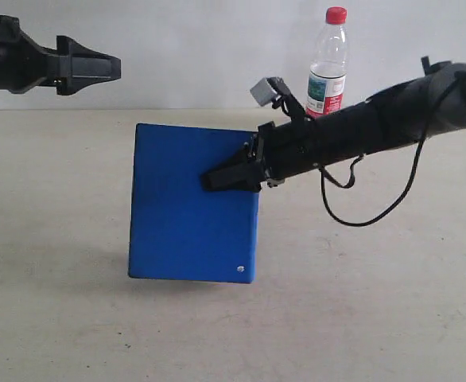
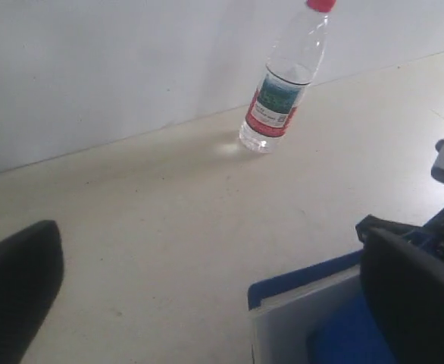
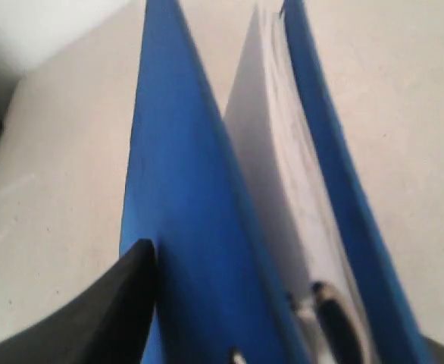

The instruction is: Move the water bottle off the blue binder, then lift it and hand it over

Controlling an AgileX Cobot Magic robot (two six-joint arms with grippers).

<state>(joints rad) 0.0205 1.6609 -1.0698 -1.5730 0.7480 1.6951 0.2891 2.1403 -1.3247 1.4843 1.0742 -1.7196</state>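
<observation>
The water bottle [image 1: 328, 60] stands upright on the table at the back, red cap up, apart from both grippers; the left wrist view shows the water bottle [image 2: 277, 95] near the wall. My right gripper [image 1: 231, 177] is shut on the right edge of the blue binder [image 1: 189, 207] and holds it upright above the table. In the right wrist view the blue binder [image 3: 184, 189] fills the space between the jaws, one finger [image 3: 120, 303] against its cover, white pages splayed. My left gripper [image 1: 110, 66] hovers high at the left, open and empty, its finger [image 2: 17, 296] far to the side.
The beige table [image 1: 360, 318] runs back to a pale wall [image 1: 201, 48]. A black cable [image 1: 376, 215] hangs in a loop under the right arm. From the left wrist view, a corner of the binder [image 2: 298, 299] and the right arm's black body [image 2: 419, 303] sit close by.
</observation>
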